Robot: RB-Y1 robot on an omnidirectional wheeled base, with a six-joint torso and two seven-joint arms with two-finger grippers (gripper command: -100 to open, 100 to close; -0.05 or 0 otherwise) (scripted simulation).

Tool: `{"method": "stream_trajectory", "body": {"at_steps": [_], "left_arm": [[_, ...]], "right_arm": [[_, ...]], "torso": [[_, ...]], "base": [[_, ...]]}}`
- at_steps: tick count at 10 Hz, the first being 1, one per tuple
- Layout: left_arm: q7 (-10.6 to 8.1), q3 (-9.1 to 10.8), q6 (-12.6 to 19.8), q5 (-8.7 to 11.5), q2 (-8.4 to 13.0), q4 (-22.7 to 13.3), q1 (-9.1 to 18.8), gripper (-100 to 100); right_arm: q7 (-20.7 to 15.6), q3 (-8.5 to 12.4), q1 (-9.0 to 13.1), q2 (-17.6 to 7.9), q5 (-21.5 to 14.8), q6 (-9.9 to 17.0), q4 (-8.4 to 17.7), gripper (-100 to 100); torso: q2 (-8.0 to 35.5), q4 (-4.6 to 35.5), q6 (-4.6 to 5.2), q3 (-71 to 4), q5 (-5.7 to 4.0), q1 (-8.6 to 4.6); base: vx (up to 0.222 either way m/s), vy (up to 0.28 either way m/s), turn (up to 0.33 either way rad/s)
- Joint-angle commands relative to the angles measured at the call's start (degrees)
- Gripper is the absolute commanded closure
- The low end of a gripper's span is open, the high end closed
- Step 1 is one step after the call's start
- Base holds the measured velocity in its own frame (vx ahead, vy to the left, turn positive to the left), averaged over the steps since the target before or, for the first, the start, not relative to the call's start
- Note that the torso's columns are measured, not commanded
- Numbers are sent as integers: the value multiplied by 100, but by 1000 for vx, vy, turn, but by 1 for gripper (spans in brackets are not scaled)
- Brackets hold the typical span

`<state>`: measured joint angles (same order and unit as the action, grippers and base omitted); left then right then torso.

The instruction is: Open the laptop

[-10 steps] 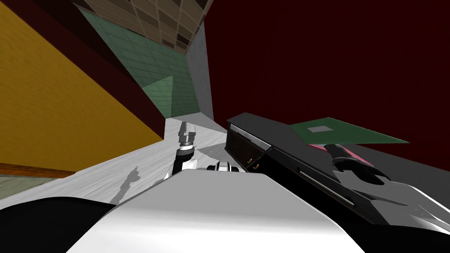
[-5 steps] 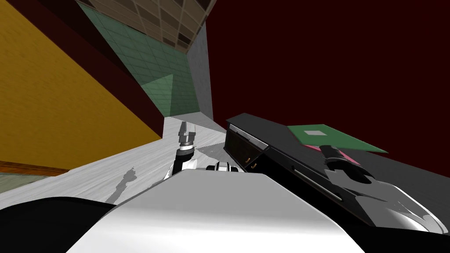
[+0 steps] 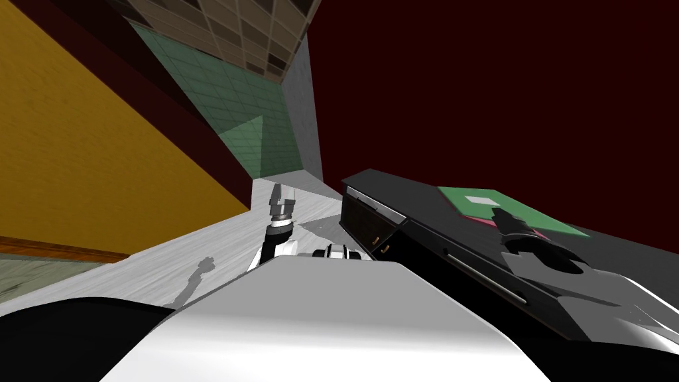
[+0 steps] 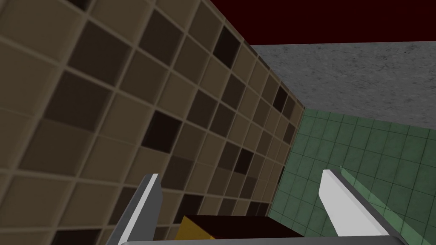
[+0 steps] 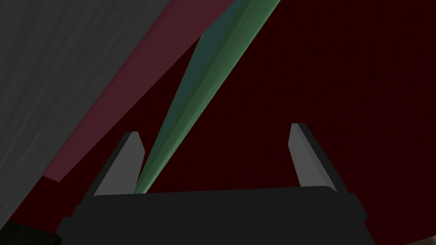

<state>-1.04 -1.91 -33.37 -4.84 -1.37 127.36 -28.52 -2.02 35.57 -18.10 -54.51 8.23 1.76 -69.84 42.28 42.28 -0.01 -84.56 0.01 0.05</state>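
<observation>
Big dark desk [image 3: 411,199] along the robot's right, laptop [image 3: 461,195] on top, green lid [image 5: 204,85] tipped a little off the pink base [image 5: 127,89] (just a thin wedge). The right gripper [image 5: 215,129] has its fingers spread wide, the lid's edge between them hugging one finger, loads of room to the other. The left gripper [image 4: 241,174] is raised well clear of the desk, fingers apart too.

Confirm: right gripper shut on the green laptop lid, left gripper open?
No. The right gripper is open: the right wrist view shows its fingers apart, with the edge of the green laptop lid beside one of them. The left gripper is open, as said.
</observation>
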Motion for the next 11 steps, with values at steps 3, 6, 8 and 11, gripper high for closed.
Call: {"method": "stream_trajectory", "body": {"at_steps": [3,6,8,11], "left_arm": [[0,0,0,0,0,0,0,0],[0,0,0,0,0,0,0,0],[0,0,0,0,0,0,0,0],[0,0,0,0,0,0,0,0]], "right_arm": [[164,88,-217,-460,221,375,-243,-100],[193,101,-266,-527,263,394,-255,0],[192,101,-265,-526,262,393,-255,0],[192,101,-265,-526,262,393,-255,0]], "torso": [[2,1,1,0,0,-1],[-4,-1,1,-2,-5,-12],[-3,-1,1,-2,-3,-9],[1,1,1,0,-1,-4]], "base": [[-22,27,14],[-9,14,6],[0,0,0],[0,0,0]]}}
